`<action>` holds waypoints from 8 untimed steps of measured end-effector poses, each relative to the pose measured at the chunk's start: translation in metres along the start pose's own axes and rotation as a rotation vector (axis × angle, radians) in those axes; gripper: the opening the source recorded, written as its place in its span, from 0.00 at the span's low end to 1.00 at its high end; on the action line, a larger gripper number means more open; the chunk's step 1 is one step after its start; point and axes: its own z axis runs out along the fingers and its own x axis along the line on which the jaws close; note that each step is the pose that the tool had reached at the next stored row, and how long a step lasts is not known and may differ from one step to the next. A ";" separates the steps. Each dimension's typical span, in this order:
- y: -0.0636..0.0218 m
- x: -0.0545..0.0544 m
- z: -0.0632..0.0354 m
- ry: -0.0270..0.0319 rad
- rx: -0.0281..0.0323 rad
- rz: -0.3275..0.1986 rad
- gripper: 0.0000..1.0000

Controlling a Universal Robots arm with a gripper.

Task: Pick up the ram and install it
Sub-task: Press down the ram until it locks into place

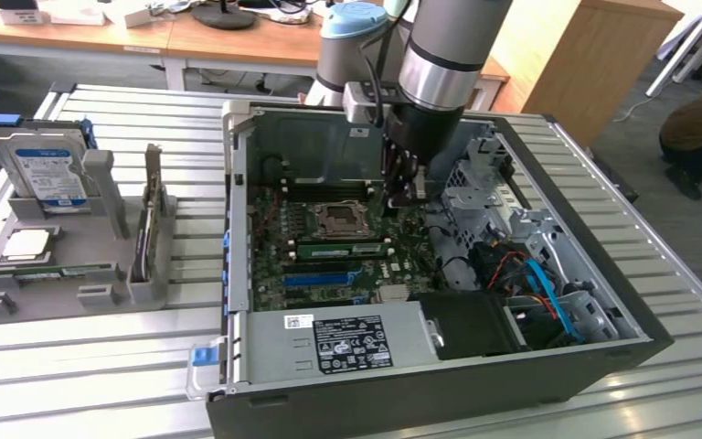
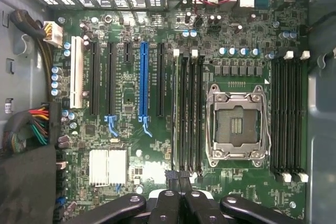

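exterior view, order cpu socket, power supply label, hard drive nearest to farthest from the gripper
1. cpu socket, right beside the gripper
2. power supply label, at the case's front edge
3. hard drive, outside the case, exterior view's left

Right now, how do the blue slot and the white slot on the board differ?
The blue slot is slimmer and ends in a blue latch; the white slot is wider, with no latch showing. The blue slot lies nearer the CPU socket, the white slot nearer the cables. Both are empty and run parallel.
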 end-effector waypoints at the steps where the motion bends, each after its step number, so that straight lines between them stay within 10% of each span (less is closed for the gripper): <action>1: 0.0000 0.000 0.0009 0.0000 0.0000 0.000 0.11; 8: -0.0001 0.000 0.0048 0.0002 -0.0001 0.000 0.11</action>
